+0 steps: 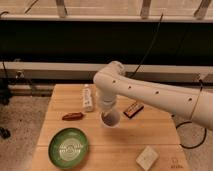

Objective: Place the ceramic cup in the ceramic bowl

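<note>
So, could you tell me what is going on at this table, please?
The robot's arm reaches over the wooden table, and its gripper, closed on the small pale cup, holds it near the table's middle, beside the white bottle. The green bowl sits nearer the camera, apart from the cup, so the cup is not yet in it. A brown packet, a dark bar and a pale block lie around.

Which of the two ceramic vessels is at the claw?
The small pale ceramic cup, under the claw right of the white bottle; the wide green ceramic bowl lies apart.
</note>
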Robot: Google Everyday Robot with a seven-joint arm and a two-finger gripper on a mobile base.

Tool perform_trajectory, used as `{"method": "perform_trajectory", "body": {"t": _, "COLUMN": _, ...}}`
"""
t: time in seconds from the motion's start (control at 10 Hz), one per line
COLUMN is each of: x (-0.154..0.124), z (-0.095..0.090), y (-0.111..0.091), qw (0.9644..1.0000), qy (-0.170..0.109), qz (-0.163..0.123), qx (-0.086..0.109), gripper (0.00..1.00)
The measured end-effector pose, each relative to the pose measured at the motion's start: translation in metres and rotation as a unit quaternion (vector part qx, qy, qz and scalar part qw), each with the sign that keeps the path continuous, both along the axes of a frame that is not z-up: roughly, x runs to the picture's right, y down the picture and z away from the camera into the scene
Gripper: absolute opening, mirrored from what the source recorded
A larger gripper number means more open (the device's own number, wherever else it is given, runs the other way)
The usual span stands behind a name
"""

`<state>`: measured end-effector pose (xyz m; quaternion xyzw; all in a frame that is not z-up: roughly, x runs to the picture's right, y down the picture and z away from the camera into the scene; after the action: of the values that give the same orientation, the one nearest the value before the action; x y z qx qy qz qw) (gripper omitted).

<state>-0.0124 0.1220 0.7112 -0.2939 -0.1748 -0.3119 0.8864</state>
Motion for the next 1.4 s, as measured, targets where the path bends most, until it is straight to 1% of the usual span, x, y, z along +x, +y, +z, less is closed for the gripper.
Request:
{"method": "perform_trajectory", "body": {"t": 0.2, "x": -0.018, "z": -0.004, "y": 0.0, "qw": 1.0, "qy": -0.008, "qz": -0.005, "qx": 0.001, "gripper": 0.0}}
{"method": "perform_trajectory", "body": {"t": 0.4, "x": -0.017, "z": -0.007, "y": 0.001, "qw": 0.9999, "qy": -0.01, "qz": -0.01, "qx": 0.001, "gripper": 0.0}}
{"method": "perform_trajectory", "body": {"t": 0.7, "x": -0.028, "z": -0.013, "y": 0.002, "qw": 0.9997, "qy": -0.017, "qz": -0.02, "qx": 0.003, "gripper": 0.0}}
{"method": "perform_trajectory", "body": {"t": 0.9, "x": -0.05, "z": -0.018, "y": 0.003, "qw": 0.9993, "qy": -0.026, "qz": -0.027, "qx": 0.005, "gripper": 0.0}}
{"method": "perform_trajectory", "body": {"t": 1.2, "x": -0.05, "z": -0.024, "y": 0.006, "qw": 0.9988, "qy": -0.029, "qz": -0.039, "qx": 0.005, "gripper": 0.0}}
{"method": "perform_trajectory", "body": {"t": 1.4, "x": -0.059, "z": -0.027, "y": 0.01, "qw": 0.9984, "qy": -0.035, "qz": -0.044, "qx": 0.007, "gripper": 0.0}}
